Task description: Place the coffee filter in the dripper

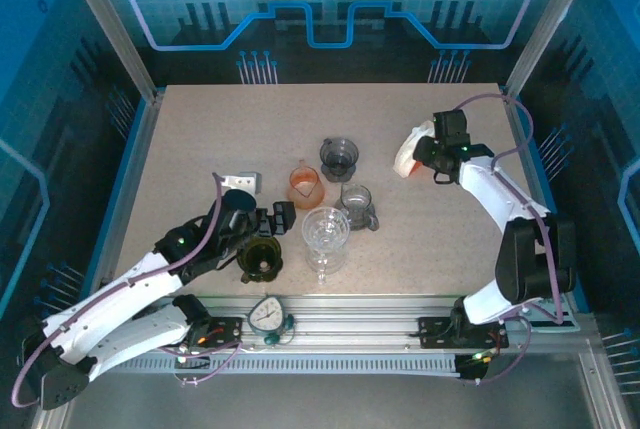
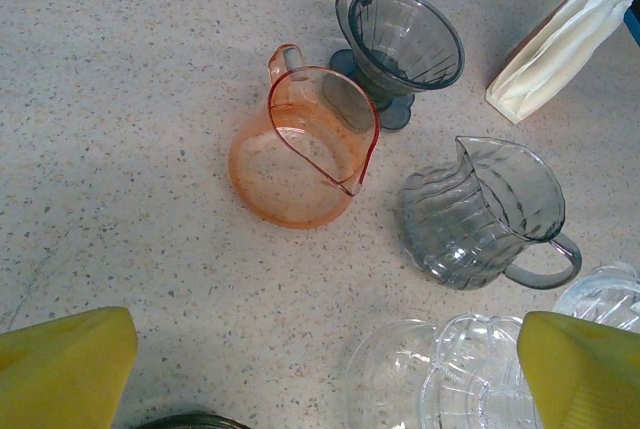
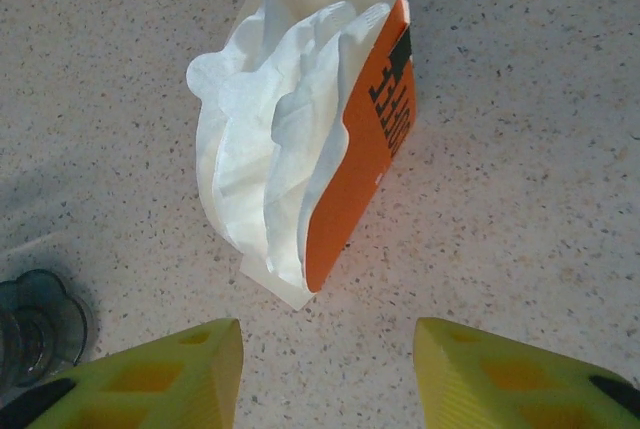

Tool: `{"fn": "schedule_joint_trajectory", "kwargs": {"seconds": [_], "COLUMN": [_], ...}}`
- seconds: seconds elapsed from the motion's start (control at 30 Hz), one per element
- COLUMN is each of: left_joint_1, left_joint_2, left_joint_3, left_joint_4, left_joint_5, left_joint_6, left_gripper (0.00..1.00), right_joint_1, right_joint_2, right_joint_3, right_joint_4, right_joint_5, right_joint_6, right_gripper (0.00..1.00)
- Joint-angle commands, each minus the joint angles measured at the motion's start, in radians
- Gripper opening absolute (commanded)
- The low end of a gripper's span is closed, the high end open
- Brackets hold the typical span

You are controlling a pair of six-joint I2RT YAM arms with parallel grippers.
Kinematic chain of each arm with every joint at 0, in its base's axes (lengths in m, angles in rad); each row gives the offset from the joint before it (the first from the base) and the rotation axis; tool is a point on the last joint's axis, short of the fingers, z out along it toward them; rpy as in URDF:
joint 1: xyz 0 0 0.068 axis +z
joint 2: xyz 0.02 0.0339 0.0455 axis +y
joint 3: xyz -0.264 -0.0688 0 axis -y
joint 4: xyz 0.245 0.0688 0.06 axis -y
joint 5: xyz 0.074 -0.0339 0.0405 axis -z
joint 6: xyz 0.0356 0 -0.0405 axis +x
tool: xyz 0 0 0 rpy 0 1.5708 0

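Coffee filters point(image 3: 262, 139): ruffled white paper, orange packet point(image 3: 362, 164)

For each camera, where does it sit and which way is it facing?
Top external: above and behind the robot, looking down on the table; left arm and right arm show.
Left wrist: on the left arm, looking down at the dripper and orange pitcher; left gripper open.
Right wrist: on the right arm, looking down at the filter pack; right gripper open.
Shared: top and left wrist both show the dripper.
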Motion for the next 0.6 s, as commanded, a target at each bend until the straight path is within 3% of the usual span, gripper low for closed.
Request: {"fn": "schedule_joint_trajectory", "kwargs": {"seconds": [0.0,0.13,0.57], "left_joint_1": [0.012,0.024,0.055], "left_joint_2": [0.009,0.019,0.032], "left_joint_3": [0.001,0.002,-0.003], "left_joint_4": [0.029,0.030,0.042], "left_joint_5": [0.007,0.014,0.033], "left_joint_6": [0.003,0.003,0.005], "left_gripper": [0.99,0.99,0.99], "right_joint_1": [-0.009,-0.011,-0.011], "right_joint_2": [0.049,0.087,0.167], "right_joint_3": [0.033,0.032,0.056], "right_joint_4": [0.017,0.037,0.109], "right_joint_5": [0.019,0.033,-0.014], "right_joint_6": [0.053,0.072,0.007], "right_gripper": [0.46,0.41,0.43]}}
